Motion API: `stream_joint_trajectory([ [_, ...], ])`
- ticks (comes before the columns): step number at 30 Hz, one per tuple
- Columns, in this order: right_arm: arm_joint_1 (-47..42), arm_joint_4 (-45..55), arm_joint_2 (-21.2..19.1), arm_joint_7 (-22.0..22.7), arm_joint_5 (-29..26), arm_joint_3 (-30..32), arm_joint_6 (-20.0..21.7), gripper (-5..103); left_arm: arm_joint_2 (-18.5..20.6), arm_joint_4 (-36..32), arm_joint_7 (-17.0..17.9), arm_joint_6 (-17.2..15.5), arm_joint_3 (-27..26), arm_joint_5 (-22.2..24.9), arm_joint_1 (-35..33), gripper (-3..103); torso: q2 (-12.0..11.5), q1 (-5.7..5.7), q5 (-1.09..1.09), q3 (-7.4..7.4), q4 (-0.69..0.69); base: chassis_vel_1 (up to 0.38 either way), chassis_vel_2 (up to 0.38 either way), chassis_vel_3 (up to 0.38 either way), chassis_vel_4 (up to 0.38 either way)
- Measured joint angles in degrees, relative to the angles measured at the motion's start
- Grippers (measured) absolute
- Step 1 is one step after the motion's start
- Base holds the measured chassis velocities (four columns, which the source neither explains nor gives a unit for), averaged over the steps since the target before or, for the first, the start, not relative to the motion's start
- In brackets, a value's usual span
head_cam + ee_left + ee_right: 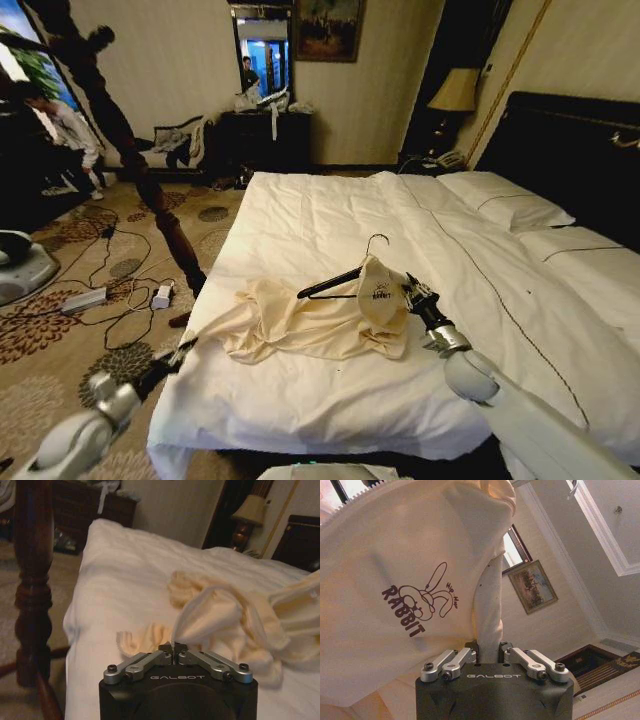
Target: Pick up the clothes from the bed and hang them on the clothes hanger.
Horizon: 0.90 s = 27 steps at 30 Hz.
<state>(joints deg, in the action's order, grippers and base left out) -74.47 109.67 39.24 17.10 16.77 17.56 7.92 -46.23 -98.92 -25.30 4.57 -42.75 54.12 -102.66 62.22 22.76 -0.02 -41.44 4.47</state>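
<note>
1. Cream, pale-yellow fabric: the shirt (315,320) lies crumpled on the white duvet of the bed (330,215), near the foot edge, its collar end lifted off the bedding at about 2 o'clock from the heap.
2. The right gripper (406,291) reaches in from 5 o'clock and pinches that lifted part; in the right wrist view its fingers (506,647) are clamped on a narrow band of the shirt (410,580), beside a printed rabbit logo (420,602).
3. The black clothes hanger (335,280) sits partly inside the raised fabric, its dark bar sticking out toward 9 o'clock and its metal hook (374,243) rising at 12 o'clock above the collar.
4. The left gripper (186,350) hangs off the foot corner of the bed, at 8 o'clock from the shirt, holding a thin edge of the fabric; in the left wrist view its fingers (166,647) meet on that edge.
5. A dark wooden post (32,580) stands beside the bed's corner.
</note>
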Motion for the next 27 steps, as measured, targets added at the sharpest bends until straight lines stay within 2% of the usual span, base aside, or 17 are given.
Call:
stream_joint_trajectory([
  [7,-0.6,-0.1,0.0,0.1,0.3,0.1,-0.2,18,-1.2,0.5,-1.2,2.0,0.4,-2.5,-4.9,1,0.0,0.0,0.01,0.0,0.0,0.0,0.0,0.0,0.0],
  [11,-0.5,-0.7,0.4,0.1,0.6,0.1,-0.4,18,-1.2,-1.0,-2.0,3.7,-1.4,-4.3,-9.9,1,0.0,0.0,0.04,0.0,-0.02,0.0,0.0,0.0,0.0],
  [18,-0.5,-0.6,0.8,0.3,0.6,0.3,-0.4,18,-1.4,-1.5,-2.0,5.0,-1.6,-6.5,-11.9,1,0.0,0.0,0.01,0.0,-0.01,0.0,0.0,0.0,0.0],
  [21,-1.0,-0.4,0.8,0.4,0.8,0.4,-0.3,18,-0.9,-0.6,-1.6,5.7,-1.8,-9.8,-11.9,1,0.0,0.0,0.01,-0.01,-0.01,0.0,0.0,0.0,0.0],
  [24,-1.4,-0.3,0.9,0.4,0.9,0.4,-0.3,18,-0.6,-1.3,-0.7,5.7,-2.3,-10.7,-11.9,0,0.0,0.0,0.01,-0.01,-0.01,0.0,0.0,0.0,0.0],
  [27,-1.5,-0.4,1.2,0.4,1.1,0.4,-0.4,18,-0.1,-4.5,0.5,5.1,-3.9,-11.1,-12.4,16,0.0,0.01,0.02,-0.01,0.01,0.0,0.0,0.0,0.0],
])
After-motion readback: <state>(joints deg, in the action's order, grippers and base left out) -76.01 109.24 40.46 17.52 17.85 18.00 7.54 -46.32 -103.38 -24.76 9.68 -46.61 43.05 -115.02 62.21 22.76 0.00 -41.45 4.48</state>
